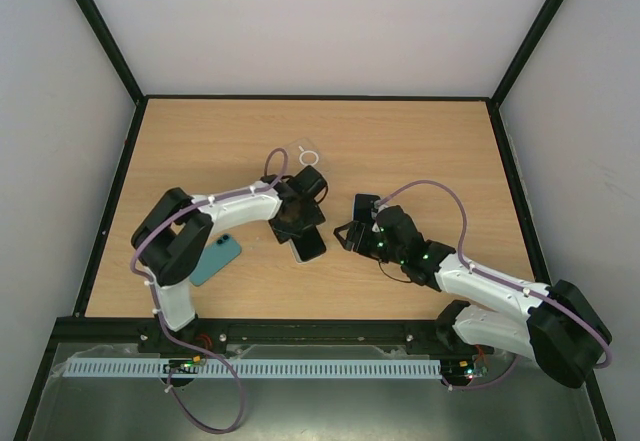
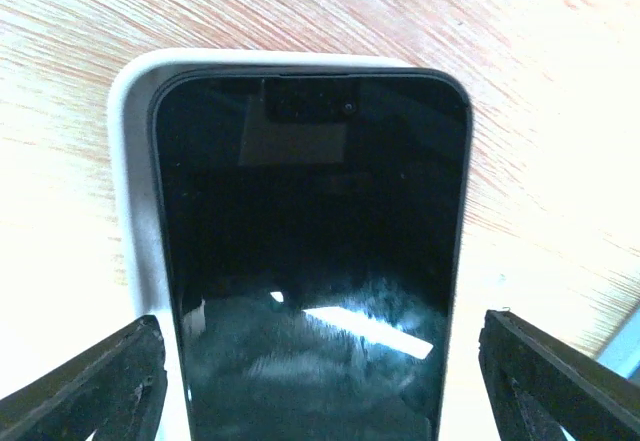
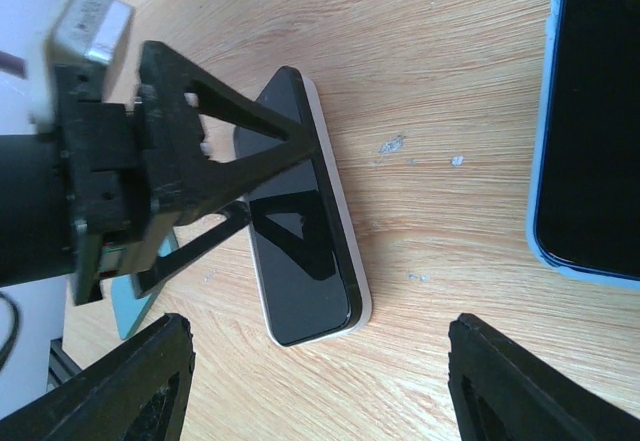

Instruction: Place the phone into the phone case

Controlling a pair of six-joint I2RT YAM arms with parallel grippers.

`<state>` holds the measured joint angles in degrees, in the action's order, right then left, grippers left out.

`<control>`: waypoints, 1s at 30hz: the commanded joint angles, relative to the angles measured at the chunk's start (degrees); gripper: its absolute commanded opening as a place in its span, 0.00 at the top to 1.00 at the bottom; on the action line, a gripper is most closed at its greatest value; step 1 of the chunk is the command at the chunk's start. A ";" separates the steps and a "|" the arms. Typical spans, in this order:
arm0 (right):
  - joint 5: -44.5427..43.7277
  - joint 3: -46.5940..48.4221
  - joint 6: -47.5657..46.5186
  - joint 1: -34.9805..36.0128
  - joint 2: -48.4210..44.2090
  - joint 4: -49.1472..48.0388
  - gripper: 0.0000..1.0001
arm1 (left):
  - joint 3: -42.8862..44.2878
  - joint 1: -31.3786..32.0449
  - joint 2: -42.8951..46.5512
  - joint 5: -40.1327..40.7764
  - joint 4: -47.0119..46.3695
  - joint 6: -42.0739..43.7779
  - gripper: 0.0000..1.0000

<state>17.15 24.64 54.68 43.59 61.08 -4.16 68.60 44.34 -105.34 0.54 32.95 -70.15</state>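
A black phone [image 2: 310, 241] lies face up on a white phone case [image 2: 135, 181] on the wooden table; the case rim shows along its left side and top. In the top view the phone [image 1: 310, 247] sits mid-table under my left gripper [image 1: 298, 223]. My left gripper [image 2: 320, 391] is open and straddles the phone's lower part, its fingers [image 2: 560, 381] clear of the sides. My right gripper [image 3: 330, 391] is open and empty, just short of the phone's [image 3: 300, 251] near end, where the case rim [image 3: 356, 267] shows. My right gripper [image 1: 347, 233] is to the phone's right.
A second dark phone in a blue case [image 3: 590, 111] lies close beside my right gripper, partly under it in the top view [image 1: 364, 206]. A teal case [image 1: 215, 259] lies near the left arm. A clear case with a ring [image 1: 308, 154] lies further back.
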 commanded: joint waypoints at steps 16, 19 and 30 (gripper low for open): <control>0.23 5.18 -4.07 0.45 10.18 -2.75 0.47 | -21.14 -6.95 20.11 -4.72 -18.82 14.97 0.34; 1.35 6.81 -4.40 0.47 13.79 -4.13 0.54 | -27.37 -9.66 22.92 -8.12 -24.56 16.54 0.35; 4.73 12.01 -4.09 1.85 26.54 -7.44 0.58 | -34.11 -12.25 22.19 -19.11 -38.09 21.74 0.40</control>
<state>20.95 34.15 51.37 44.36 84.53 -9.58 35.22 32.42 -82.30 -13.65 1.19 -51.44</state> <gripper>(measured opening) 0.426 0.612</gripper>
